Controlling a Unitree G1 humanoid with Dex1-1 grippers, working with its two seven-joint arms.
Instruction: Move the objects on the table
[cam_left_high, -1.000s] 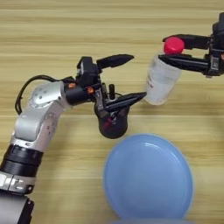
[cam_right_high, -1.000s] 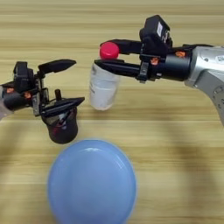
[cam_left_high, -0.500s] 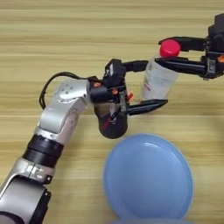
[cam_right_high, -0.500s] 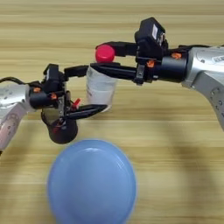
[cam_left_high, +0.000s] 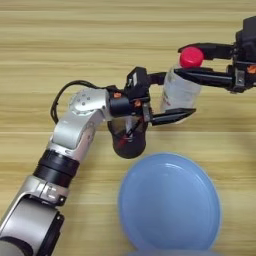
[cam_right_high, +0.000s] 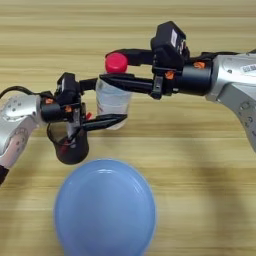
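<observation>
A clear bottle (cam_left_high: 178, 92) with a red cap (cam_left_high: 190, 56) and white label hangs above the table (cam_left_high: 60, 40), almost upright. My right gripper (cam_left_high: 179, 60) reaches in from the right and is shut on the bottle at its neck. My left gripper (cam_left_high: 180, 95) is open and straddles the bottle's body, one finger behind it and one finger (cam_left_high: 172, 116) in front; whether they touch it I cannot tell. Under my left wrist stands the dark translucent cup (cam_left_high: 129, 144), with something red showing inside it.
A large round light-blue plate (cam_left_high: 170, 205) lies just in front of the cup, near the table's front edge. My left arm stretches from the lower left up to the cup.
My left gripper has swung right from above the cup until its open fingers bracket the bottle. The right gripper has brought the bottle slightly left and more upright.
</observation>
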